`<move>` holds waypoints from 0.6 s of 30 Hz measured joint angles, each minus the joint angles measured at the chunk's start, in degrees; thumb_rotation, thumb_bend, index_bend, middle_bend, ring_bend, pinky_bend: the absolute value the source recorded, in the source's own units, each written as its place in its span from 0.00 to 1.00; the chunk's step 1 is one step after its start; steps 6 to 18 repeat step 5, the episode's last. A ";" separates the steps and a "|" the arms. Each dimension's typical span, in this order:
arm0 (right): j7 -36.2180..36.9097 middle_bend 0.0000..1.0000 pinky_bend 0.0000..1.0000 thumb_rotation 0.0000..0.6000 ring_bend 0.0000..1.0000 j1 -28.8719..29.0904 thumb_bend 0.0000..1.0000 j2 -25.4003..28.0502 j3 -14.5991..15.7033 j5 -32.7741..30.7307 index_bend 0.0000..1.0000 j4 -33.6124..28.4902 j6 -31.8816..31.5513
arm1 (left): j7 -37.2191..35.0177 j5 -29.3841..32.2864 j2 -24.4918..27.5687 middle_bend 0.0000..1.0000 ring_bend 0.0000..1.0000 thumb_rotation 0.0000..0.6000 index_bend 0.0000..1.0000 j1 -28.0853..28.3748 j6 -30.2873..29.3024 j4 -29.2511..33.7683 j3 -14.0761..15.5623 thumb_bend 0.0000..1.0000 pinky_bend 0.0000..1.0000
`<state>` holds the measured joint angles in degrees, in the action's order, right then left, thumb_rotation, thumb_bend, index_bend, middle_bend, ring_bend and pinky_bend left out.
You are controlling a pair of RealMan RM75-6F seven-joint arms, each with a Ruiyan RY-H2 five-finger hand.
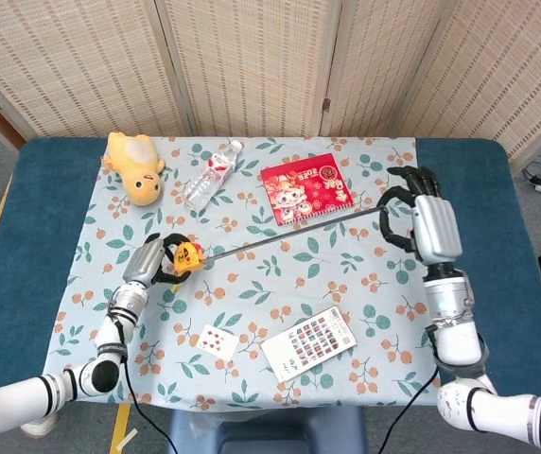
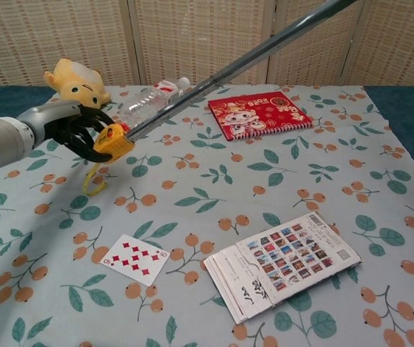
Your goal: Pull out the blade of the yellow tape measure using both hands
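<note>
**Tape measure drawn out between two hands over the table**

- Tape (image 1: 188, 254) — yellow case, gripped in the curled fingers of the left hand (image 1: 153, 262) at the 9 o'clock side of the floral cloth (image 1: 365, 284), raised above it; a yellow strap loop hangs beneath the case in the chest view.
- Blade (image 1: 289, 233) — grey strip running from the case toward 2 o'clock, taut and straight, crossing above the cloth just below the red booklet (image 1: 305, 185); its far end sits between the fingertips of the right hand (image 1: 424, 223).
- Right hand — at the 3 o'clock edge of the cloth, thumb and fingers pinching the blade end, the rest of the fingers curled loosely; outside the chest view, where only the blade leaves the top edge.
- Plush (image 1: 135, 165) — yellow toy, 10 o'clock corner.
- Bottle (image 1: 210, 175) — clear plastic, lying on its side at 11 o'clock, between plush and booklet.
- Card (image 1: 217, 340) — red-pip playing card, face up, 7 o'clock.
- Leaflet (image 1: 306, 342) — printed sheet stack with small picture grid, 6 o'clock, just beside the card.
</note>
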<state>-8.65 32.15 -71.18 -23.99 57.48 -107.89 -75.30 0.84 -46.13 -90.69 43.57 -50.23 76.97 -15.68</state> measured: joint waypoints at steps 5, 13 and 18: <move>3.56 0.22 0.00 1.00 0.11 -2.62 0.62 3.61 -0.89 0.00 0.64 -0.65 -0.59 | -0.18 -0.23 -0.06 0.53 0.48 1.00 0.60 -0.34 0.37 -0.06 -0.15 0.43 0.08; 3.56 0.22 0.00 1.00 0.11 -2.62 0.62 3.61 -0.89 0.00 0.64 -0.65 -0.59 | -0.18 -0.23 -0.06 0.53 0.48 1.00 0.60 -0.34 0.37 -0.06 -0.15 0.43 0.08; 3.56 0.22 0.00 1.00 0.11 -2.62 0.62 3.61 -0.89 0.00 0.64 -0.65 -0.59 | -0.18 -0.23 -0.06 0.53 0.48 1.00 0.60 -0.34 0.37 -0.06 -0.15 0.43 0.08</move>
